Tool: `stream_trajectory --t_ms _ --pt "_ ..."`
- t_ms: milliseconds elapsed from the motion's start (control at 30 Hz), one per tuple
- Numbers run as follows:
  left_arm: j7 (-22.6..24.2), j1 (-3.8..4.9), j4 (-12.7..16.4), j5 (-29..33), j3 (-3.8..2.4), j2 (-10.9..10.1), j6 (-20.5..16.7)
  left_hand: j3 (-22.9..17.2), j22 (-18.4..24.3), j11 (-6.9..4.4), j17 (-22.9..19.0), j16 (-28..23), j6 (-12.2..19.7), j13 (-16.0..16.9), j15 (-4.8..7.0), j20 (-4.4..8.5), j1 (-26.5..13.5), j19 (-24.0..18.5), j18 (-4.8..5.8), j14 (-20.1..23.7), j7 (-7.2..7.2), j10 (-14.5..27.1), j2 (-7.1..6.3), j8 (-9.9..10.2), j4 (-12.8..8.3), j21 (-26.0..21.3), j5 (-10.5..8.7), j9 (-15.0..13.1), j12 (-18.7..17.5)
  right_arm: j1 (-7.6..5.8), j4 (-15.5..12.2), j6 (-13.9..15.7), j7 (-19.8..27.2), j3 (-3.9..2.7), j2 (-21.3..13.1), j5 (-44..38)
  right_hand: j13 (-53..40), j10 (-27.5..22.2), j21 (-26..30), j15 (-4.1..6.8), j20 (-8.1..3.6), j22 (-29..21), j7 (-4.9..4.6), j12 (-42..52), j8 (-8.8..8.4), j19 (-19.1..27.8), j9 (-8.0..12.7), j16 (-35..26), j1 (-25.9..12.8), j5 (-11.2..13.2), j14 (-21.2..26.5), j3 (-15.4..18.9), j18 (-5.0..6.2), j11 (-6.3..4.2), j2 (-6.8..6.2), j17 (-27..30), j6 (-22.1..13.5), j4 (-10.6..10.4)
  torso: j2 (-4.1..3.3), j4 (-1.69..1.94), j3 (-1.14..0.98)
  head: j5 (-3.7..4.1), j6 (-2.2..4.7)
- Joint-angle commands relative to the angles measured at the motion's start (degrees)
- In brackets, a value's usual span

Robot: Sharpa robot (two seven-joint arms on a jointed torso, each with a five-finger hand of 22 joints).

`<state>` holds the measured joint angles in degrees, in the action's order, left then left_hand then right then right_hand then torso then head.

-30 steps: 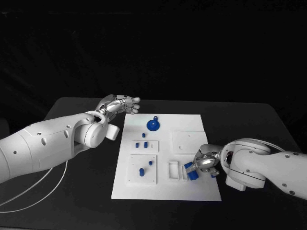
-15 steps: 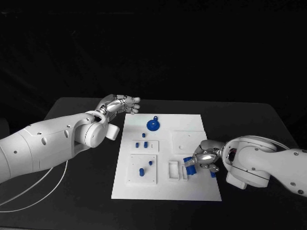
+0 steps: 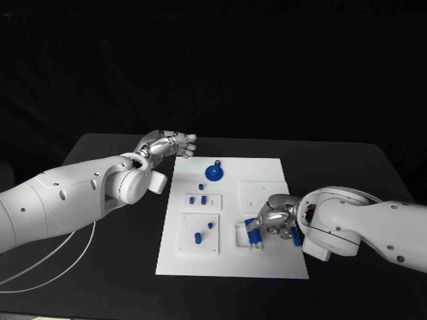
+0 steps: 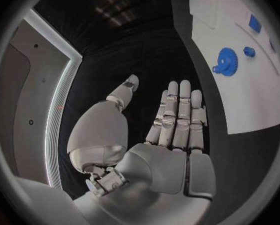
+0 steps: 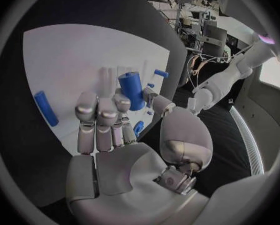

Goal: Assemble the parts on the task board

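Black table (image 3: 348,167) across the middle of the head view, wide and dark. White task board (image 3: 271,263) at centre frame, long axis running from the lower edge toward the upper middle, near end slightly broader. Left arm (image 3: 50,207) entering from the left edge, bent toward the board's upper left corner; left hand (image 3: 165,144) just off that corner over the table, fingers straight and side by side, thumb apart, nothing in it, palm bare in the left wrist view (image 4: 177,130). Right arm (image 3: 377,230) entering from the right edge, wrist turned in over the board's lower right part; right hand (image 3: 274,223) low over the board, fingers curled round a blue cylinder (image 5: 132,90), pinched between thumb and fingertips, long axis roughly along the fingers in the right wrist view, far end aimed at the board. Blue gear (image 3: 213,173) flat on the board's upper part, small blue knob just beyond it. Second blue cylinder (image 5: 45,108) lying flat on the board, apart from the held one, long axis tilted across the white surface. Small blue pegs (image 3: 200,199) at mid-board left, standing in a short row.
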<state>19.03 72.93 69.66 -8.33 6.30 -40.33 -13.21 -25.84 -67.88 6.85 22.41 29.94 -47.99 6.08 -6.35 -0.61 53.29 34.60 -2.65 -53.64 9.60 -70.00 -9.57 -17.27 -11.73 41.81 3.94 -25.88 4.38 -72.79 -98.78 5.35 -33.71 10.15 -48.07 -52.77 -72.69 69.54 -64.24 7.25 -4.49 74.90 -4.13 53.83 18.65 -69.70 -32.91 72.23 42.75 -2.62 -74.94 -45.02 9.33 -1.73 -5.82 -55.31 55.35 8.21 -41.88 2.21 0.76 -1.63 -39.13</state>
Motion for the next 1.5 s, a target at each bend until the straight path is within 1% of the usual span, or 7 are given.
stream_trajectory --t_ms 33,533,867,1067,1133,1233,1500 --pt "0.2 0.04 0.2 0.0 -0.04 0.2 0.9 0.0 -0.1 0.0 0.1 -0.4 -0.3 -0.1 -0.07 -0.05 -0.2 -0.4 -0.84 0.1 0.12 0.5 0.25 -0.3 0.3 -0.3 0.04 -0.1 -0.2 0.16 0.6 -1.0 -0.5 0.28 0.7 0.1 -0.1 0.5 -0.3 0.47 0.43 1.0 -0.49 -0.3 -0.3 -0.1 -0.1 -0.2 -0.7 -0.2 0.0 0.1 5.67 -0.02 0.0 -0.1 4.0 0.1 -0.04 0.06 -0.02 -0.06 -0.07" --pt "-0.1 0.05 0.4 0.0 -0.04 0.0 0.9 0.0 -0.1 0.0 0.1 -0.5 -0.4 -0.1 -0.11 -0.06 -0.3 -0.4 -0.86 0.2 0.11 0.5 0.24 -0.4 0.3 -0.3 0.07 -0.1 -0.2 0.41 1.6 -1.8 -0.8 1.34 2.2 -1.0 -0.1 0.5 -0.4 0.47 0.44 1.0 -0.49 -0.4 -0.45 -0.1 -0.1 -0.2 -1.5 -0.2 0.0 0.5 5.67 -0.02 -0.33 -0.2 4.0 0.1 -0.04 -0.06 -0.12 -0.65 -0.41" --pt "-0.3 0.06 0.4 0.0 -0.03 0.0 0.9 0.0 -0.1 -0.01 0.2 -0.7 -0.3 -0.1 -0.16 -0.09 -0.3 -0.4 -0.88 0.4 0.1 0.5 0.22 -0.4 0.3 -0.4 0.08 0.0 -0.2 0.61 2.2 -1.0 -0.7 1.46 2.8 -1.5 -0.2 0.5 -0.4 0.44 0.45 0.9 -0.53 -0.6 -0.65 0.0 0.0 -0.3 -3.0 -0.2 0.0 1.4 5.67 0.02 -0.93 -0.2 4.0 -0.2 -0.05 -0.11 -0.2 -0.92 -0.56" --pt "-0.3 0.06 0.4 0.0 -0.03 0.0 0.8 0.0 -0.1 -0.01 0.2 -0.7 -0.3 -0.1 -0.16 -0.09 -0.3 -0.4 -0.89 0.4 0.1 0.5 0.22 -0.4 0.3 -0.4 0.08 0.0 -0.2 0.72 2.5 -0.7 -0.4 1.5 3.0 -1.6 -0.4 0.3 -0.4 0.44 0.45 0.9 -0.56 -0.7 -0.87 0.2 -0.1 -0.4 -6.7 -0.2 0.1 6.4 5.67 0.03 -1.76 -0.3 3.8 -0.2 -0.06 -0.14 -0.21 -0.98 -0.54" --pt "-0.4 0.06 0.4 0.0 -0.03 0.0 0.9 0.0 -0.1 -0.01 0.2 -0.7 -0.3 -0.1 -0.17 -0.09 -0.3 -0.4 -0.89 0.4 0.1 0.5 0.23 -0.4 0.3 -0.4 0.09 0.0 -0.2 0.74 2.5 -0.8 -0.4 1.5 3.0 -1.5 -0.6 0.2 -0.4 0.62 0.09 0.9 -0.28 -0.8 -0.98 0.6 -0.2 -0.4 -8.0 -0.2 0.2 10.2 5.67 0.01 -0.69 -0.4 3.8 1.6 -0.04 -0.14 -0.2 -0.99 -0.54" --pt "-0.4 0.06 0.4 0.0 -0.03 0.0 0.8 0.0 -0.1 -0.01 0.2 -0.7 -0.3 -0.1 -0.17 -0.1 -0.3 -0.4 -0.89 0.4 0.1 0.5 0.23 -0.4 0.3 -0.4 0.09 0.0 -0.2 0.75 2.4 -1.2 -0.3 1.51 3.1 -1.5 -0.7 0.1 -0.3 0.67 -0.12 0.9 -0.31 -0.9 -1.08 1.0 -0.2 -0.5 -9.3 -0.3 0.4 13.1 5.67 -0.03 -0.27 -0.5 3.7 3.1 -0.04 -0.15 -0.2 -1.02 -0.55" --pt "-0.5 0.06 0.3 0.0 -0.03 0.0 0.8 0.0 -0.2 0.0 0.2 -0.8 -0.3 -0.1 -0.18 -0.11 -0.3 -0.4 -0.9 0.4 0.1 0.5 0.23 -0.4 0.3 -0.4 0.09 0.0 -0.2 0.78 2.3 -0.9 0.1 1.53 3.0 -1.5 -0.8 0.1 -0.1 0.72 -0.57 0.8 -0.32 -1.2 -1.34 1.3 -0.2 -0.7 -10.2 -0.2 0.4 16.1 5.67 -0.21 0.54 -0.5 3.8 5.9 -0.04 -0.13 -0.19 -1.05 -0.67"
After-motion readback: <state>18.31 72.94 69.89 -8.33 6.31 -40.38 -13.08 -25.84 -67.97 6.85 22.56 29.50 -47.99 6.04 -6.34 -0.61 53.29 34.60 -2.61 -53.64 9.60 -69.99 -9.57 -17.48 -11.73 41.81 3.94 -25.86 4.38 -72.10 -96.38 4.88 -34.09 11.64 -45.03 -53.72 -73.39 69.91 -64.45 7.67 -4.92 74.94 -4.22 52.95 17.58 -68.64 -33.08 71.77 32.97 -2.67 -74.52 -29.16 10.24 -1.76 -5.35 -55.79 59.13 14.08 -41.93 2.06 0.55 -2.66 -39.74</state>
